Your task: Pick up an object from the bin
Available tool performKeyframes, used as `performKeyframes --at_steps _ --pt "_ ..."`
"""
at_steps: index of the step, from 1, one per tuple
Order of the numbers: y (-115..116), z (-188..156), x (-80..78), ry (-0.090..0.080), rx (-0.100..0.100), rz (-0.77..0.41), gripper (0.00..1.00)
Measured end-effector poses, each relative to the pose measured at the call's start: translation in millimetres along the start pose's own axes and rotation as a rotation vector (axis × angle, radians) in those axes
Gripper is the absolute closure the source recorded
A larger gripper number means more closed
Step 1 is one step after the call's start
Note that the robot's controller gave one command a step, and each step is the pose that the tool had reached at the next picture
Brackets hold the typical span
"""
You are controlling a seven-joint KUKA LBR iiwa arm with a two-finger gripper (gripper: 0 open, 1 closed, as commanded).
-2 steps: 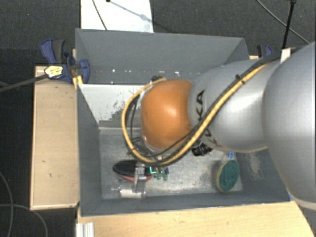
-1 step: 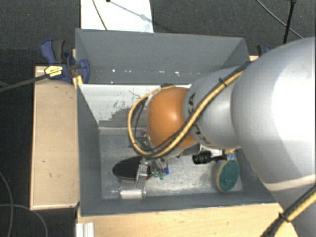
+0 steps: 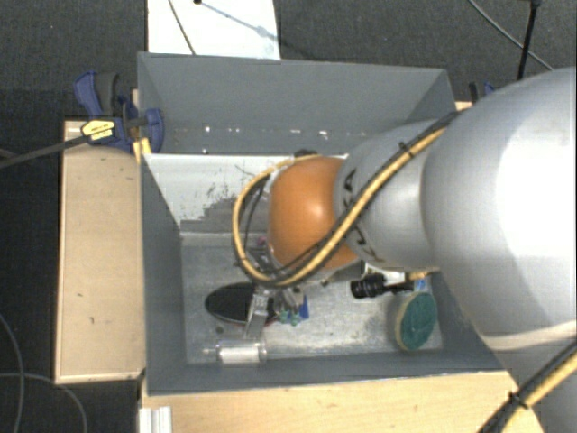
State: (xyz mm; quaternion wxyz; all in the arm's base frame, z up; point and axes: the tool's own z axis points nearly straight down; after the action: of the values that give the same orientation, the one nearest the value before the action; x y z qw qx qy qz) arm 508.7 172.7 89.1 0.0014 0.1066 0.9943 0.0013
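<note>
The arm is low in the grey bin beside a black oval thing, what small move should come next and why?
Probably a slight shift of the gripper toward the view's left, over the flat black oval object. It sits low at that object's right edge, off-centre, with the small white cylinder and the teal round disc farther away.

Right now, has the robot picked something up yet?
Not yet. Done: the gripper is low in the bin, right beside a black oval thing. In hand: nothing I can see. Left: gripping and lifting one; the teal disc and white tube lie untouched.
</note>
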Motion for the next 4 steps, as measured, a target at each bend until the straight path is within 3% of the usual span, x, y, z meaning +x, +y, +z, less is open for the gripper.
performKeyframes --at_steps 1,2,3,4 --pt "54.1 14.2 -17.2 -0.005 0.002 -0.518 1.00" --pt "49.3 8.9 -46.5 -0.007 -0.005 -1.270 1.00" --pt "90.0 13.4 -32.6 -0.005 0.008 -1.846 1.00" --pt "52.0 6.6 -13.6 -0.008 -0.003 -2.745 1.00"
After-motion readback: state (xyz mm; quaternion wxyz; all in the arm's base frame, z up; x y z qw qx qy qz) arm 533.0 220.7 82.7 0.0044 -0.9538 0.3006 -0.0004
